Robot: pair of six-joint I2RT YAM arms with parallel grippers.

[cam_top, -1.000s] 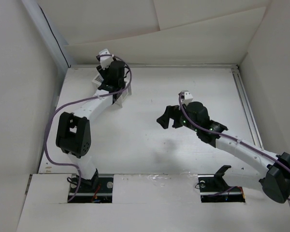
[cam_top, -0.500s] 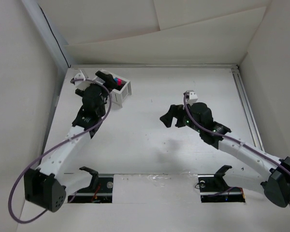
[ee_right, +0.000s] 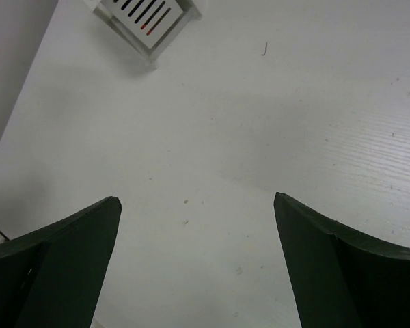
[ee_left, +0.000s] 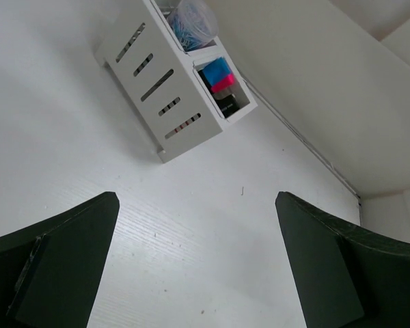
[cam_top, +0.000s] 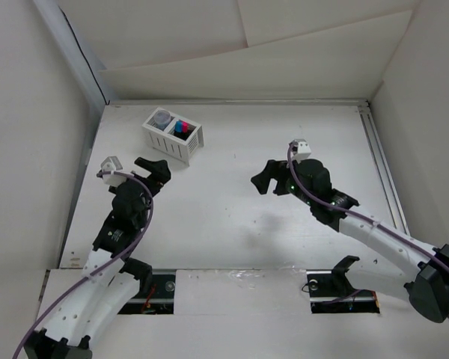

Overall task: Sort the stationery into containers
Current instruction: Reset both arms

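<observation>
Two arms share the white tabletop [cam_top: 232, 224], and only one of them has moved much in the last second. The left arm [cam_top: 112, 232], which a second ago was stretched over the far-left corner and hid what stands there, is now folded well back toward its base. The right arm [cam_top: 367, 228] has barely shifted and hangs over the middle of the tabletop. With the left arm withdrawn, the white organiser box [cam_top: 174, 134] is in full view, upright near the far-left corner and touched by neither arm. The left end effector [cam_top: 156, 173] sits near the box on its near side but apart from it, with its jaws spread wide and nothing between them. A second ago it was much more closed over the box, so I judge it has just let a piece go there. The right end effector [cam_top: 260, 176] is equally wide open and empty, as it was before. In the box, a clear round tub of small blue things fills the farther compartment. Whether anything else lies beneath it cannot be told. The nearer compartment holds the sticks [ee_left: 219, 74], blue and pink ends showing with a darker one beside them. No loose stationery shows on the tabletop in any view, so the sorting looks finished or very nearly so.
</observation>
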